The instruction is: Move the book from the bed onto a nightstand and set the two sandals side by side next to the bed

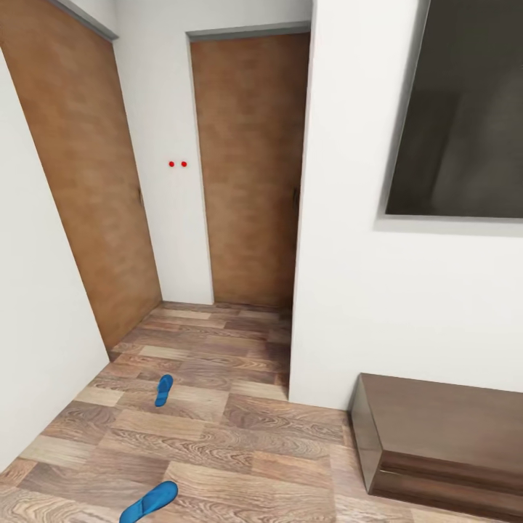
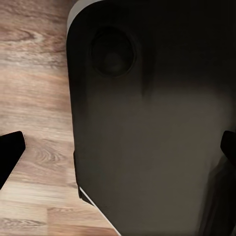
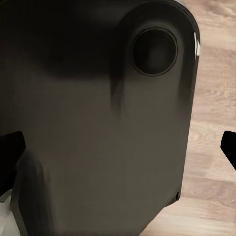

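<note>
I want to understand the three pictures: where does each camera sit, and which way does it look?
Head view: on the robot's head, facing two wooden doors, two blue sandals on the floor, a low bench.
Left wrist view: on the left arm, looking down at the robot's dark base, fingertips at the edges.
Right wrist view: likewise, base.
Shared: wooden floor.

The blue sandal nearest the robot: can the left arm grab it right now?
Probably not yet. The near sandal lies on the wooden floor, while the left gripper hangs open beside the robot's dark base.
</note>
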Motion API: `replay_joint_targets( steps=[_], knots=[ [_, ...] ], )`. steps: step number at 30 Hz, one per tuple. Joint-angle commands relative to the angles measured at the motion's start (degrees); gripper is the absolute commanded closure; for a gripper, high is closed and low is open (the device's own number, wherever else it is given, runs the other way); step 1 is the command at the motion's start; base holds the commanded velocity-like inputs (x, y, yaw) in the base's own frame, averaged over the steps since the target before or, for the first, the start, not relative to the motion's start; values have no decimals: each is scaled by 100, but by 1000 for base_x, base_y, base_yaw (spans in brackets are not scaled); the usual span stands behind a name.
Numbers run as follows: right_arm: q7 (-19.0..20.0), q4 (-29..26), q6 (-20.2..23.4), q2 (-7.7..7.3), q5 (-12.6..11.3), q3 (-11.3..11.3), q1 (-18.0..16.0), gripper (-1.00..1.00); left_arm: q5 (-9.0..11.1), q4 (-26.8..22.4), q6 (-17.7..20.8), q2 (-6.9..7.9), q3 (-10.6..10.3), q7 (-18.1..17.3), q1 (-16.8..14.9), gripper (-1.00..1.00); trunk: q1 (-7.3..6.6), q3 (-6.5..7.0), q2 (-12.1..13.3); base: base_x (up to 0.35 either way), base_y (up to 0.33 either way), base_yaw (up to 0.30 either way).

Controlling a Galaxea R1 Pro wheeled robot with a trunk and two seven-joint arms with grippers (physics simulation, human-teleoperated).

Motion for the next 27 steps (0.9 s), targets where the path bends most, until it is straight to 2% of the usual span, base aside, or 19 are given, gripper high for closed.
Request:
replay_joint_targets(
  steps=[1, 11, 13, 27],
  knots=[
    [13, 2, 2, -1, 7, 1, -4, -100, 3, -13, 35, 1, -1, -7, 0, -100, 0, -6, -3, 0, 153, -1],
    [21, 2, -5, 4, 36, 20, -5, -100, 3, -13, 35, 3, -4, -7, 0, -100, 0, -6, -3, 0, 152, 0],
    [42, 67, -7, 64, 13, 14, -13, -100, -31, -79, 24, -47, 9, -60, 0, -100, 0, -6, -3, 0, 0, 0],
    [19, 72, -19, 75, -26, -27, -13, -100, -40, -61, 26, -2, -86, -67, 0, -100, 0, -6, -3, 0, 0, 0]
  ],
)
